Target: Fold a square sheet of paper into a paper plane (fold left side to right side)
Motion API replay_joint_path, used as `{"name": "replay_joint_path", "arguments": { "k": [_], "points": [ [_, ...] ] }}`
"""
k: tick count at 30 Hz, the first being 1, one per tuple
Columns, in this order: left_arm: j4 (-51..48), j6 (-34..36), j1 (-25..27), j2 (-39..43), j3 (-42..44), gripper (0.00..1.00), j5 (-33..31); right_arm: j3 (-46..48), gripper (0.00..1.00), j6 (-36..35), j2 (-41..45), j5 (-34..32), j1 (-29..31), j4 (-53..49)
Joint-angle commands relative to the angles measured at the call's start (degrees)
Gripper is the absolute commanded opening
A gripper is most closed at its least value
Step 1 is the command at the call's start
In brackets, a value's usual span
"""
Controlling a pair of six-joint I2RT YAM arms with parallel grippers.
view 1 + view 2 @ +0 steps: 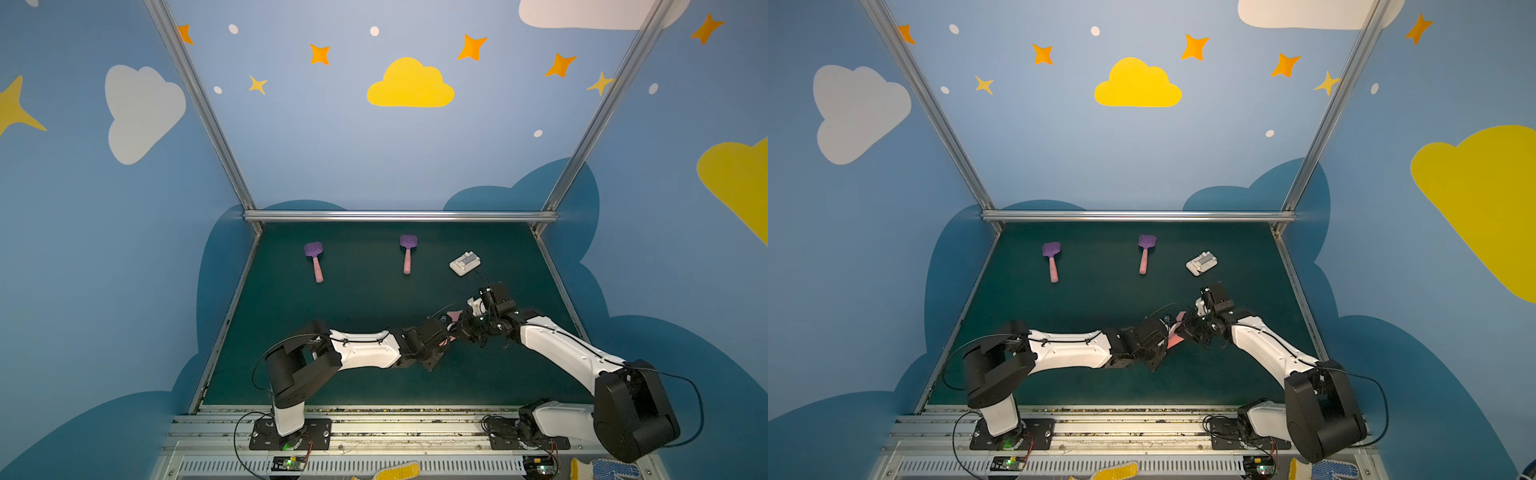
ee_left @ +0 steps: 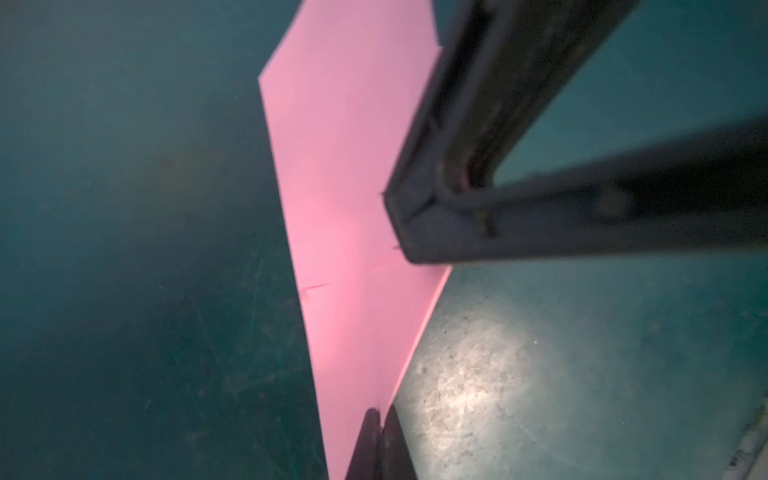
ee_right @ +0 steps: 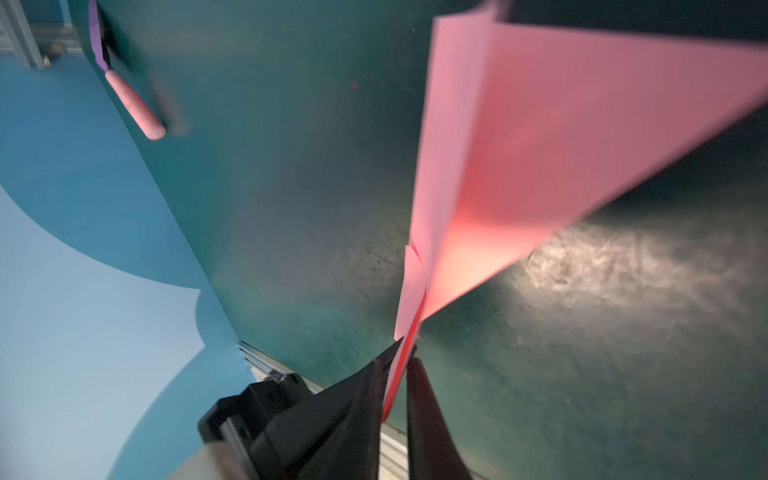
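My left gripper [image 2: 379, 411] is clamped on the paper plane [image 2: 340, 208]. My right gripper [image 3: 409, 351] stands slightly parted around its edge. The plane hangs above the mat [image 1: 353, 299], four o'clock of centre. Its wings are creased, so folding looks nearly finished.

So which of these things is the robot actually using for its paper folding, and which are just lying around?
In use: paper plane, pinched by the left gripper; right gripper, jaws either side of it.
Lying about: a purple spatula, a second spatula, a white block.
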State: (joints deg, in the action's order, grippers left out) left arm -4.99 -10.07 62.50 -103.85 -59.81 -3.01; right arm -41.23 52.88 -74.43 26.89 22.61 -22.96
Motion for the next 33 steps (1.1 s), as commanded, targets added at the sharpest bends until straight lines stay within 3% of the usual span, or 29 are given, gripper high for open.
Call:
{"name": "replay_joint_path", "arguments": {
  "k": [1,6,13,26,33],
  "points": [
    [-1.9,-0.5,-0.4,-0.5,-1.5,0.04,2.9,0.7,0.29,-2.3,2.1,2.2,-2.8,-1.2],
    [-6.0,-2.2,-1.5,-1.6,-5.0,0.04,8.7,2.1,0.4,-5.4,5.9,5.2,-7.6,-3.5],
    [-9.5,-3.4,-2.6,-3.9,-7.7,0.04,12.7,6.0,0.42,-9.7,8.1,5.5,-10.0,-5.0],
    [-11.4,-5.4,-2.4,-2.4,-6.9,0.04,0.8,10.5,0.41,-12.1,5.5,9.3,-11.0,-0.7],
    [-12.7,-6.0,-2.4,-2.1,-6.7,0.04,0.6,8.2,0.35,-13.5,1.2,9.3,-11.0,0.3]
  ]
}}
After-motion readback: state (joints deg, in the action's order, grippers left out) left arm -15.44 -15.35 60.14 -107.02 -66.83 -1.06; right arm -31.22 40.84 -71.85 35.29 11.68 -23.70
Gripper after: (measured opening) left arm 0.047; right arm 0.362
